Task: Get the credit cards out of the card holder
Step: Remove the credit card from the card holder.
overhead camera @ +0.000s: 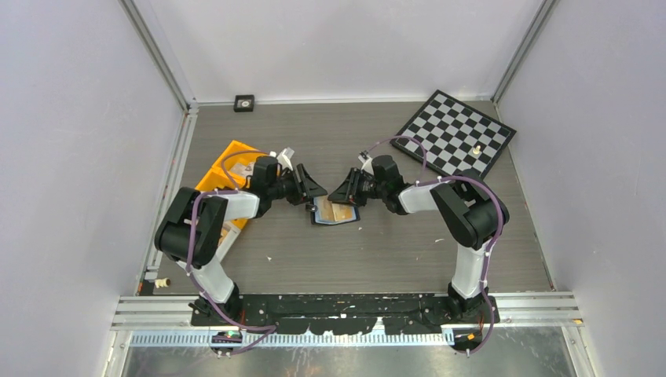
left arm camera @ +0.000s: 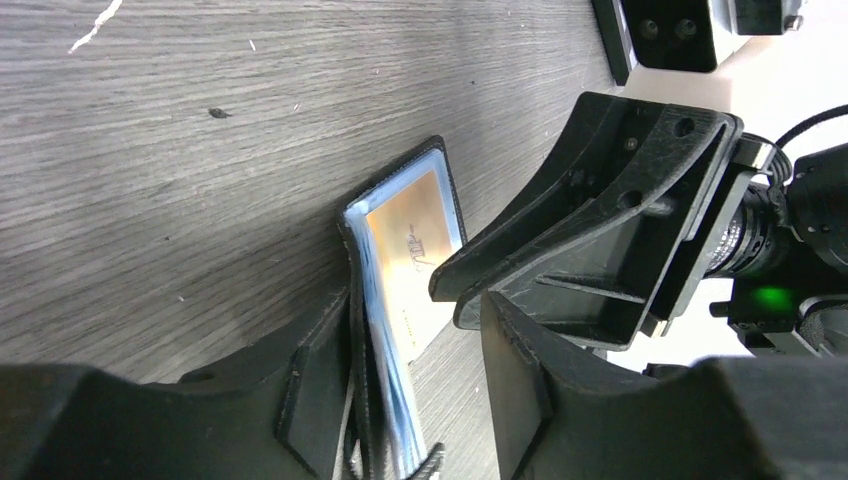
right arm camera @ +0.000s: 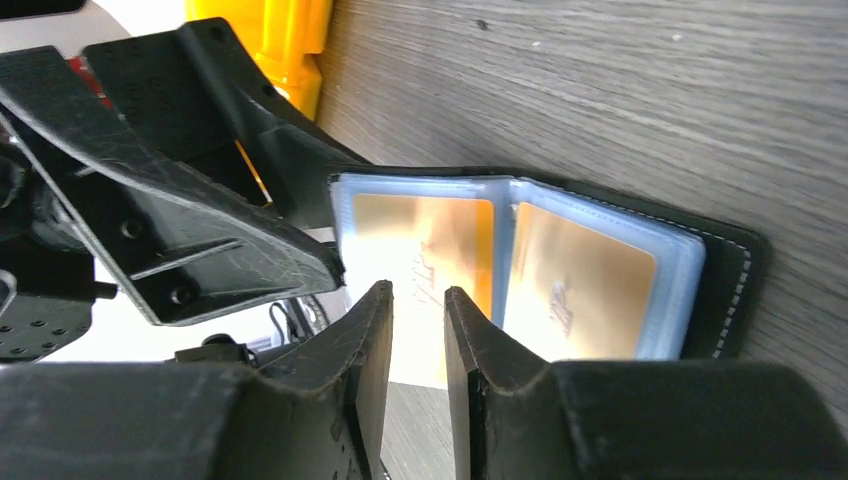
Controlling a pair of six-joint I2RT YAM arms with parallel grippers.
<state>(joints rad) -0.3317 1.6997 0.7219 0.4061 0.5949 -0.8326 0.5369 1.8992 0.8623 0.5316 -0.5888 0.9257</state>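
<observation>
The card holder (overhead camera: 336, 214) lies open around the middle of the bench (overhead camera: 408, 251), roughly halfway between the near and far edges, with both arms nosed in on it. I reckon it's a light, floppy thing: soft black cover, bluish see-through sleeves. My bet is it skids or lifts if a card gets tugged while nothing pins it down. The credit cards (right arm camera: 575, 285) look thin, stiff and glossy, so probably slippery on the faces. I'd take one by whatever bare edge pokes out of its sleeve, pinch it flat and pull straight along the pocket.

Left gripper (left arm camera: 412, 305): jaws apart, with one end of the holder sitting between them, up against one finger and not squeezed. Right gripper (right arm camera: 418, 290): jaws nearly together, with an orange-tan card only seen through the gap. The pads don't bite on it.

On views, the top camera gives me the layout, with the orange bin (overhead camera: 214, 174) by the left edge and the checkerboard (overhead camera: 455, 133) in the far right corner, but there the cards are just a tan smudge. The right wrist shows two tan cards, one per side of the fold. The left wrist shows the sleeves stacked edge-on, which neither of the others does.
</observation>
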